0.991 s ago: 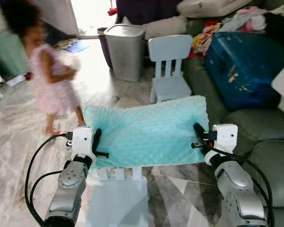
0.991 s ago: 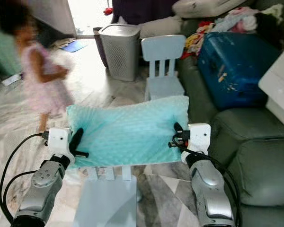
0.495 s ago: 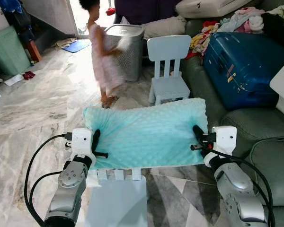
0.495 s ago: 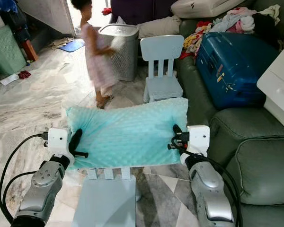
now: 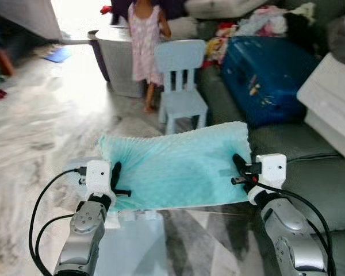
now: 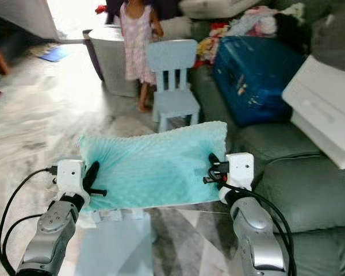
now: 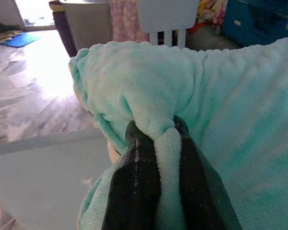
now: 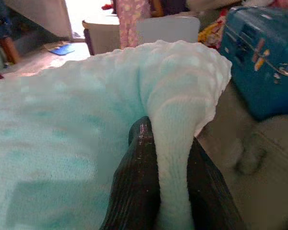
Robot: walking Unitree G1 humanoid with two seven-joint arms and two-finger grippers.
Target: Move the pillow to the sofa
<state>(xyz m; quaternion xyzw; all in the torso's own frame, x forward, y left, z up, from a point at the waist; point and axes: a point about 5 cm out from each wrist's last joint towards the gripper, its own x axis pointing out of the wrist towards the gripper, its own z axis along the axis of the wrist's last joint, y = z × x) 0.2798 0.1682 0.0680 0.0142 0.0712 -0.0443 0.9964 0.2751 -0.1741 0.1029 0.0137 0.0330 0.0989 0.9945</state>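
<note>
Item: pillow (image 5: 178, 167), mint plush, hanging stretched in the air between our arms, above the floor (image 5: 40, 121) and just short of the sofa (image 5: 322, 172).

Left claw (image 7: 156, 139): pinching a fold of the pillow's left end.

Right claw (image 8: 168, 139): clenching a fold of its right end.

Risks, as we are judging them: each grip is taking only a thin bunch of plush, so pulling the arms apart could slip one end free. A person (image 5: 145, 40) is standing by the small chair (image 5: 181, 86), near our path. A blue suitcase (image 5: 270, 72) and clothes are crowding the sofa's far seat.

One pillow (image 5: 175, 167), two chairs (image 5: 180, 86), one suitcase (image 5: 264, 75), one person (image 5: 145, 43).
</note>
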